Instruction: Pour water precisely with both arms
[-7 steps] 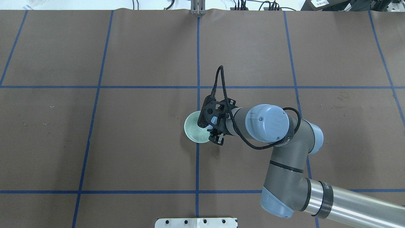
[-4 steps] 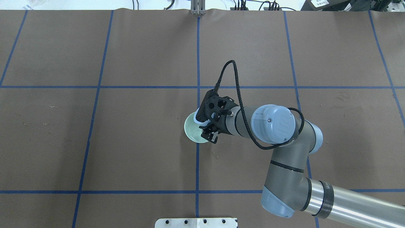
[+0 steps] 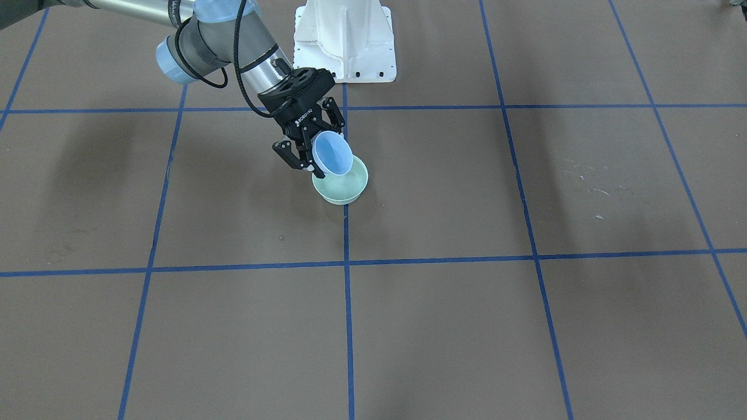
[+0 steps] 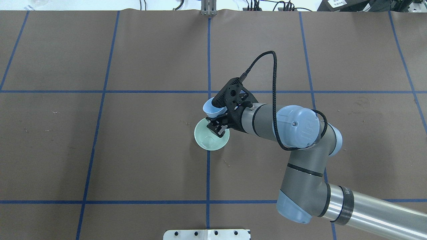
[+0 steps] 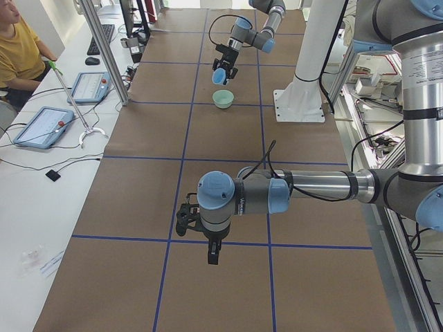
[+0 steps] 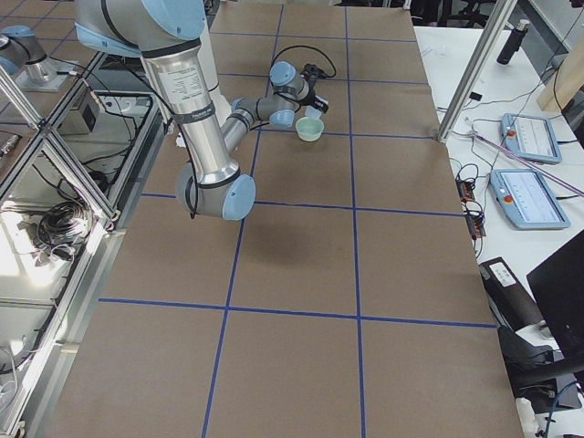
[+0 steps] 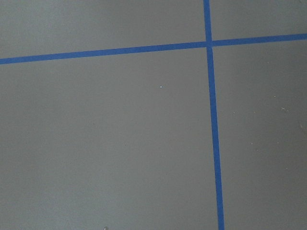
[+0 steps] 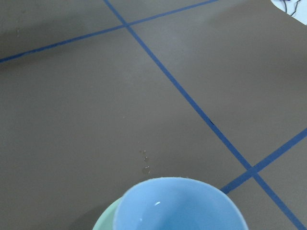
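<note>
My right arm (image 4: 293, 133) reaches to the table's middle. Its gripper (image 4: 218, 118) is shut on the rim of a light blue cup (image 4: 211, 108), which it holds tilted on its side just above the far edge of a pale green bowl (image 4: 211, 136). In the front-facing view the cup's (image 3: 332, 153) mouth faces the camera over the bowl (image 3: 344, 188). Faint ripples of water (image 4: 208, 140) show in the bowl. The right wrist view shows the cup (image 8: 180, 208) with a small glint inside and drops of water (image 8: 145, 163) on the table. My left gripper (image 5: 201, 232) shows only in the exterior left view; it is open.
The brown table cover (image 4: 100, 150) carries a grid of blue tape lines (image 4: 208, 50). The white pedestal (image 3: 344, 41) stands at the robot's edge. An operator (image 5: 21, 48) sits beside tablets (image 5: 41, 124) off the far side.
My right wrist has rolled and lifted, carrying the blue cup from over the bowl's middle toward its far rim. The black cable has swung up and to the right.
</note>
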### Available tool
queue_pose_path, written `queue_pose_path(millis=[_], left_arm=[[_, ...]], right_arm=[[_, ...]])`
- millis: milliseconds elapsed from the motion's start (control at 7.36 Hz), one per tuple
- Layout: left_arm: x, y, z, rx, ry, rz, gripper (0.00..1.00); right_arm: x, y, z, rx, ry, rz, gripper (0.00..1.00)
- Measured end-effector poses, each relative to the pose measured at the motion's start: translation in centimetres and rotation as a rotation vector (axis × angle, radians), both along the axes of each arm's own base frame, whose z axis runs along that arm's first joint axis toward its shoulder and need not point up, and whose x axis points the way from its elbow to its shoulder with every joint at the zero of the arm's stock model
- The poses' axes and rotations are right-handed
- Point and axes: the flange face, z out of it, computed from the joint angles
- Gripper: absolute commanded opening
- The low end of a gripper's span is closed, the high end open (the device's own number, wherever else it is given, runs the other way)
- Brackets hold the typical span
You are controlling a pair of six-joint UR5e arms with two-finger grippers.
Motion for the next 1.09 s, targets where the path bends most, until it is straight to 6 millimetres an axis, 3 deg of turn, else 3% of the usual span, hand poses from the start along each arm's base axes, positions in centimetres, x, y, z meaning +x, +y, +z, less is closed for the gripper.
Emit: queue_pose_path(millis=[680,1087], left_arm=[[0.0,-0.2,-0.4,0.032,-0.003,0.0,1.0],[-0.1,-0.2,-0.5,0.035,-0.004,0.0,1.0]], right_arm=[[2.5,-2.2,-0.1,-0.185,-0.155,0.337,0.0],[4.2,-3.4,3.9,-0.193,-0.135,0.577,0.0]])
